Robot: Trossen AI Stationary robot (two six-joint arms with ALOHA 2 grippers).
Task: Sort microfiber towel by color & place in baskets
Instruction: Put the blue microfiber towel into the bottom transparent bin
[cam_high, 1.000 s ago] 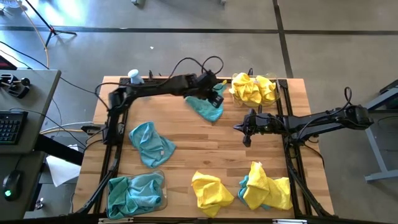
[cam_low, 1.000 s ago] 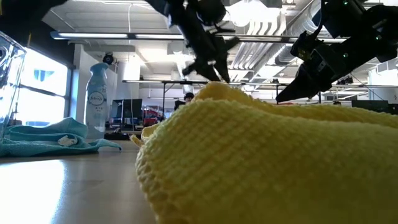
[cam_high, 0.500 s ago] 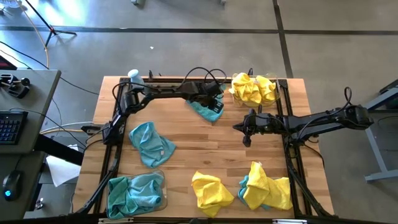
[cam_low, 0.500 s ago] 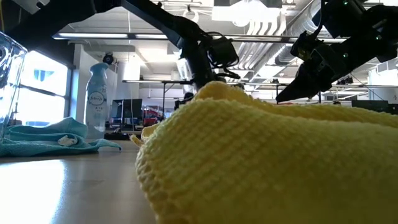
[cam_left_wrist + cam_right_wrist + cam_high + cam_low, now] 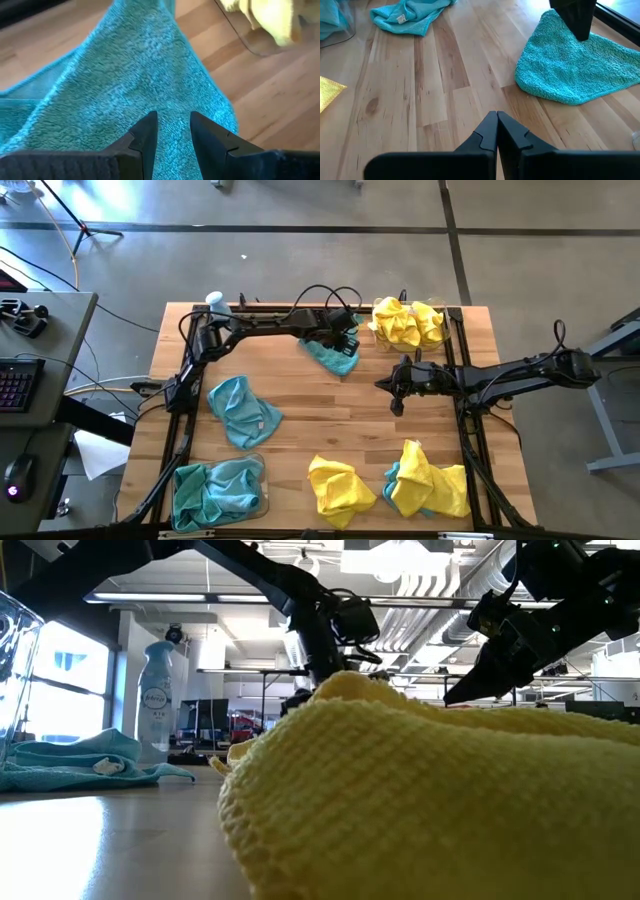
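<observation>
L gripper [image 5: 172, 131] fingers parted, tips above teal towel [image 5: 130, 80]; R gripper [image 5: 497, 125] fingers closed, empty, mid-table.

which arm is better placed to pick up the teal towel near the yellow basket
Left. The left gripper hangs right over the teal towel, fingers slightly apart. The right gripper is shut and off to one side.

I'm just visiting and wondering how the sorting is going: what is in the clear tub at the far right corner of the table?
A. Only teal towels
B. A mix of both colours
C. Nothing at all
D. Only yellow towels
D: in the high view the far-right basket holds only bright yellow towels; the nearest teal towel lies on the wooden table beside it, under the left gripper.
</observation>
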